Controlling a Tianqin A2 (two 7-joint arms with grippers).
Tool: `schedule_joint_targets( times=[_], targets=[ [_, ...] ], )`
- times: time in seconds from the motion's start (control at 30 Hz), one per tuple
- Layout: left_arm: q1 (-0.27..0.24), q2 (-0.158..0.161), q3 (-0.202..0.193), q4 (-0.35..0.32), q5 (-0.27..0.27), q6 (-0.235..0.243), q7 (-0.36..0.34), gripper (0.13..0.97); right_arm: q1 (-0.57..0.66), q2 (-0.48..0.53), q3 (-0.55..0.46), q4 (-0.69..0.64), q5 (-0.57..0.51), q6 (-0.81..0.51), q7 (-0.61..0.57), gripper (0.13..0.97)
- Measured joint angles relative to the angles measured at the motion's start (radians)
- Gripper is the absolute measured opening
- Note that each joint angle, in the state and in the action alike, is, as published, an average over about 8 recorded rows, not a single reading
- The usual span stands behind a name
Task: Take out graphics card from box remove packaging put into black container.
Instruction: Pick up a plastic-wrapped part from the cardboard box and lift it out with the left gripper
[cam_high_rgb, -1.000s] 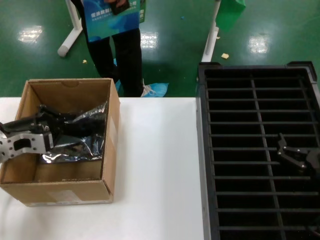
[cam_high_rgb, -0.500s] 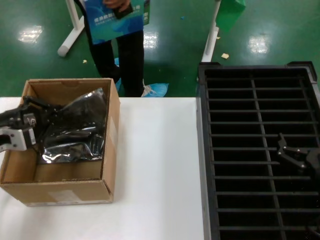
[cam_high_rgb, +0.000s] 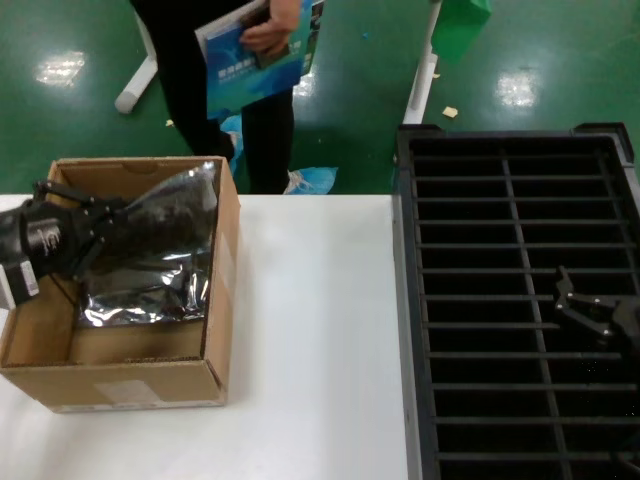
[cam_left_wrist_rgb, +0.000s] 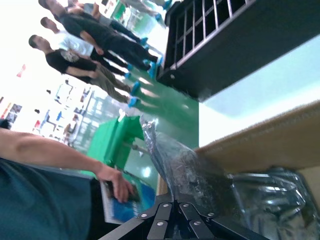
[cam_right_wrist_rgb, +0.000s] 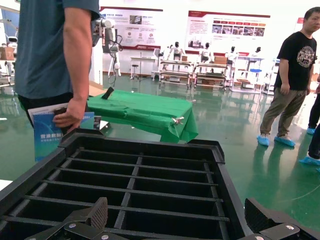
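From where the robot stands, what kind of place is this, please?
Probably a robotics demonstration hall or factory showroom. The floor is glossy green, wall posters and robot arms on benches line the back, and visitors wear blue shoe covers. The robot works at a white table.

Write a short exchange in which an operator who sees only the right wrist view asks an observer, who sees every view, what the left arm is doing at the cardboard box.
Operator: My view shows only the black crate and some people. Where is the left gripper?
Observer: The left gripper is at the cardboard box, which sits on the white table to the left of the crate. It reaches in over the box's left wall.
Operator: Is it holding anything?
Observer: Yes. It is closed on one edge of the shiny bag. The bag stands tilted with its top corner above the rim, and its lower part is inside the box.
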Motion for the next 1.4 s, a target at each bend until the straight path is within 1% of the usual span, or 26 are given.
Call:
schedule_joint_targets(
  times=[0.17,0.4,0.6,0.7,0.8,0.93,1.1,1.27,1.4],
  targets=[
    [0.033,-0.017,-0.034,-0.058,-0.034,0.021,-0.019,0.142,0.0,0.0,0.0,0.0,0.0,0.0,0.0,0.966],
    [0.093,-0.052,-0.076,-0.169,-0.068,0.024,-0.097,0.142,0.0,0.0,0.0,0.0,0.0,0.0,0.0,0.966],
    [0.134,-0.089,-0.111,-0.267,-0.094,0.039,-0.15,0.142,0.0,0.0,0.0,0.0,0.0,0.0,0.0,0.966],
    [0.153,-0.107,-0.125,-0.315,-0.104,0.04,-0.191,0.142,0.0,0.0,0.0,0.0,0.0,0.0,0.0,0.966],
    [0.175,-0.123,-0.134,-0.368,-0.114,0.033,-0.251,0.142,0.0,0.0,0.0,0.0,0.0,0.0,0.0,0.966],
    [0.203,-0.139,-0.132,-0.437,-0.12,0.021,-0.337,0.142,0.0,0.0,0.0,0.0,0.0,0.0,0.0,0.966],
    [0.217,-0.151,-0.11,-0.509,-0.116,0.015,-0.419,0.142,0.0,0.001,0.001,0.001,0.001,-0.001,0.0,0.966],
    [0.214,-0.16,-0.083,-0.559,-0.107,0.015,-0.479,0.142,-0.013,0.006,0.017,0.018,0.015,-0.033,0.003,0.966],
    [0.213,-0.168,-0.067,-0.587,-0.101,0.022,-0.506,0.142,-0.04,0.01,0.053,0.049,0.049,-0.11,-0.005,0.966]
  ],
)
